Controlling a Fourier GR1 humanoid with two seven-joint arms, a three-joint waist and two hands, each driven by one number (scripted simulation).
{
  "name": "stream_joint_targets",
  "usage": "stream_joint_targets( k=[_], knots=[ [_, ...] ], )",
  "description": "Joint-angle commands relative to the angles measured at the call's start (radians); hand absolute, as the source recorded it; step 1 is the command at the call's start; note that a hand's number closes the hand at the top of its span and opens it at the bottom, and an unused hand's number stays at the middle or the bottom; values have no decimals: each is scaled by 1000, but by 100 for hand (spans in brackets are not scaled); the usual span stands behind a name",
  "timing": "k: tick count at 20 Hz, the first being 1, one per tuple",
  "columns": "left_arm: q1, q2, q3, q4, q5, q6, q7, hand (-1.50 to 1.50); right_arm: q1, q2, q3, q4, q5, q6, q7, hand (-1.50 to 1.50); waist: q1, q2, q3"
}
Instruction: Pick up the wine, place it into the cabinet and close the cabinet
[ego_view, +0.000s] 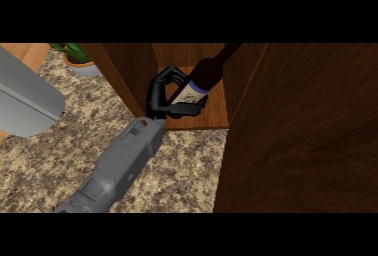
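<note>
At the far left a grey rounded object (26, 100) sits at the counter's edge, and a potted plant (77, 59) stands behind it on the speckled counter (44, 165). Moving right, one grey forearm rises from the lower edge; which arm it is I cannot tell, though it looks like the left one. Its hand (166, 97) is curled round the base of the wine (203, 80), just to the hand's right, inside the cabinet (199, 117) above the shelf. The bottle's long axis tilts up and rightward, neck deeper in. At the far right the cabinet door (303, 140) stands open, waiting to be swung shut
</note>
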Motion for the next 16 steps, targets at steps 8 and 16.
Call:
stream_joint_targets(
  k=[8,16],
  knots=[
    [-152,0,93,213,108,-38,-49,150,-2,-5,-41,-38,-94,15,10,-150,-17,6,0],
    [-211,20,136,342,86,-45,-84,150,43,22,-18,-82,-75,4,0,-150,-25,9,0]
  ],
)
